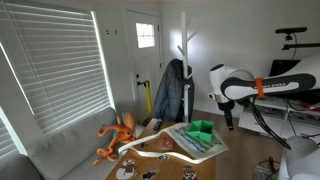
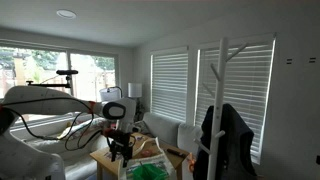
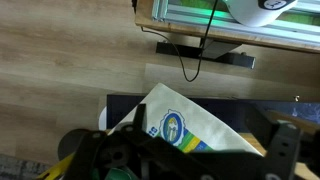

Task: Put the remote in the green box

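The arm (image 1: 245, 85) is reaching in over the table (image 1: 160, 155). Its gripper (image 1: 229, 122) is hanging, pointing down, above the table edge nearest the robot's base. The box (image 1: 202, 129) is sitting near that same edge, resting on a white cloth tote bag. The gripper is hovering just beside the box and apart from it.

In an exterior view the gripper (image 2: 121, 149) is showing as a dark mass over a corner of the table, with the box (image 2: 150, 172) lower down, at the picture's bottom edge. The gripper is open and not grasping anything (its fingers are standing apart in the wrist view). The remote is lying on the tabletop beside the tote bag, at the end near the coat rack.

An orange plush (image 1: 118, 136) is sprawling at the table's corner by the sofa (image 1: 60, 150), well apart from the box. In the wrist view the white tote bag with a blue-green emblem is lying on the light brown tabletop near the edge toward the wooden floor (image 3: 70, 50). A black cable (image 3: 188, 62) is trailing across that floor. A jacket (image 1: 170, 90) is hanging on a rack (image 1: 183, 40) behind the table.
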`<state>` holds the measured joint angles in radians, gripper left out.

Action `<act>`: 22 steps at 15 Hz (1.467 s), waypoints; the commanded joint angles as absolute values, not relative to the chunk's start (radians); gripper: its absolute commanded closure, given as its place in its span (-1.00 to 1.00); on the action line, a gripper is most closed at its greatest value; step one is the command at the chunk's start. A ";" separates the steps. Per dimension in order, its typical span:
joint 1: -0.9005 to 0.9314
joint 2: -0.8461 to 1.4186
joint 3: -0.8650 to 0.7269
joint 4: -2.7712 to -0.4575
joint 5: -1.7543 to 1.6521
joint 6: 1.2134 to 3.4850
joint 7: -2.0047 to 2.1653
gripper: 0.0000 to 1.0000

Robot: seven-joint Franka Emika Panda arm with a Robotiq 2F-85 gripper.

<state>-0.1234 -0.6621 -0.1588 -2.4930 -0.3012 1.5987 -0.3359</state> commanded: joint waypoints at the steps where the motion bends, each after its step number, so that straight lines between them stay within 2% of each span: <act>1: -0.105 -0.663 -0.173 -2.491 -0.308 1.594 -0.328 -1.00; 5: -0.109 -0.656 -0.166 -2.487 -0.306 1.595 -0.302 -1.00; 8: -0.128 -0.550 -0.156 -2.390 -0.235 1.598 -0.130 -1.00; 18: -0.176 -0.100 -0.182 -1.840 -0.041 1.564 0.224 -1.00; 19: -0.170 -0.219 -0.173 -1.983 -0.094 1.612 0.162 -1.00; 22: -0.170 -0.175 -0.173 -1.955 -0.091 1.611 0.167 -1.00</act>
<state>-0.1639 -0.1764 -0.1778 -1.9580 -0.0916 1.6133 0.1690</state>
